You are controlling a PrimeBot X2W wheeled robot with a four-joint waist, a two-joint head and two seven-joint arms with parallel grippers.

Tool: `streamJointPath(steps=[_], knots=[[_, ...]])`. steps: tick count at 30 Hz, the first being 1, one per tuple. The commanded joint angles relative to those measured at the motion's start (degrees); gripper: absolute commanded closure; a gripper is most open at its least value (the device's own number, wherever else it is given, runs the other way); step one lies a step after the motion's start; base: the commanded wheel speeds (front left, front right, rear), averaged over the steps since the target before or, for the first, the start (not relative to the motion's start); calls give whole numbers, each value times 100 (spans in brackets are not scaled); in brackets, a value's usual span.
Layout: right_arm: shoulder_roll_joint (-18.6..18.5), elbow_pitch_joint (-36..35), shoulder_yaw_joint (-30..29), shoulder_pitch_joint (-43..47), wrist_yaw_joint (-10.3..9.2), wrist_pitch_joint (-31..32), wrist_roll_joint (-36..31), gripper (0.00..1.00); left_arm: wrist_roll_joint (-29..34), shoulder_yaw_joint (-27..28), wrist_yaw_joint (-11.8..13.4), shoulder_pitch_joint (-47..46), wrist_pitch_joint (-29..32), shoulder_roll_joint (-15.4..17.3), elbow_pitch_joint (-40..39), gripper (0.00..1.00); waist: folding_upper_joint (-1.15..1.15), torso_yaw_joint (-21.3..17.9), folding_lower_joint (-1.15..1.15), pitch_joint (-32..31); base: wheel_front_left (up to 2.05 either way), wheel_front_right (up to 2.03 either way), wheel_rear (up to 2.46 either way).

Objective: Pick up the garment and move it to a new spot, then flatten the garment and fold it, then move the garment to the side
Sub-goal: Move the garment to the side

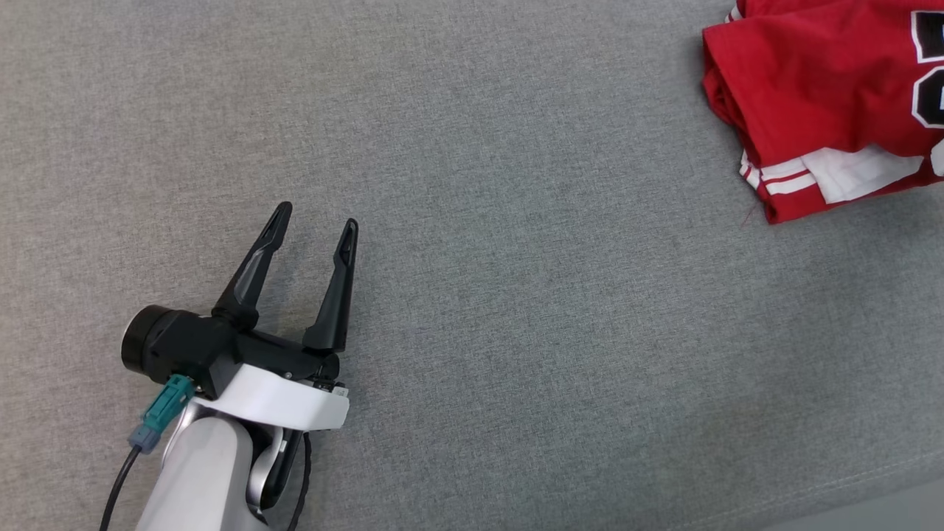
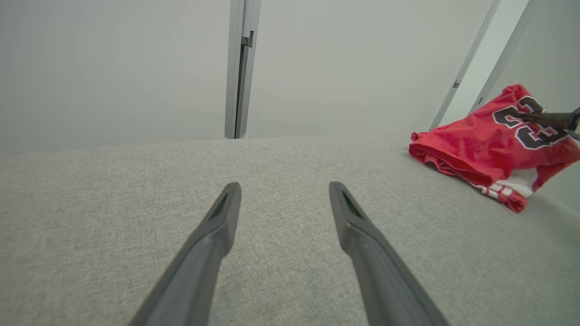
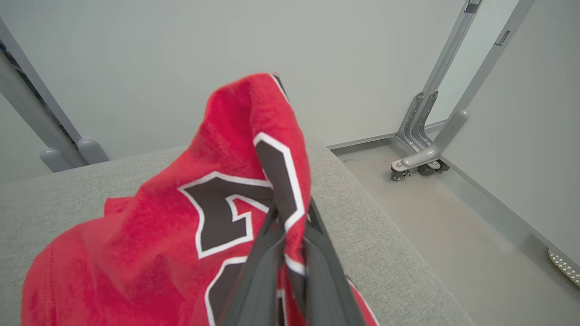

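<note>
Head view: a grey cloth surface point(image 1: 516, 310) spreads across the scene. At the near left the left gripper point(image 1: 318, 215) rests just above it, its two dark fingers spread apart and holding nothing. At the far right lies the garment point(image 1: 826, 96), a red sports shirt with white trim and dark numerals, folded into a layered bundle and cut off by the picture's edge.

Left wrist view: the left gripper point(image 2: 284, 185) points across bare grey cloth, fingers wide apart. The garment point(image 2: 476, 140) sits at the far right, one side lifted. The right gripper point(image 2: 516, 116) reaches in from the right, against the numerals. A metal post point(image 2: 238, 68) stands before a pale wall point(image 2: 113, 68).

Right wrist view: the right gripper point(image 3: 292, 217) is closed tight on a fold of the garment point(image 3: 181, 226), pulling the red fabric up into a peak. To the right, beyond the surface's edge, are a floor point(image 3: 453, 235) and a wheeled metal frame point(image 3: 421, 160).
</note>
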Motion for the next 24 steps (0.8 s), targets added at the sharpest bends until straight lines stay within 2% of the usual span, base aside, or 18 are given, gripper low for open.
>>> streamJointPath(steps=[1,4,6,12,24], knots=[[4,127,-48,-147,-1,-115,-123,100,39,2,-32,-97,1,52,-15,0,0,-15,0,22,0,0,0],[33,282,-130,-223,0,-193,-254,100,39,-9,-37,-143,2,79,-34,0,0,-10,0,77,0,0,0],[82,327,-170,-271,0,-248,-348,0,42,-21,-41,-186,1,86,-46,0,0,8,0,108,0,0,0],[124,327,-241,-288,0,-349,-554,0,7,-35,-33,-151,1,65,-17,0,0,92,0,69,0,0,0],[261,-885,-359,472,0,-371,-1042,0,-147,228,-13,306,1,-110,29,0,0,306,0,-1009,0,0,0]])
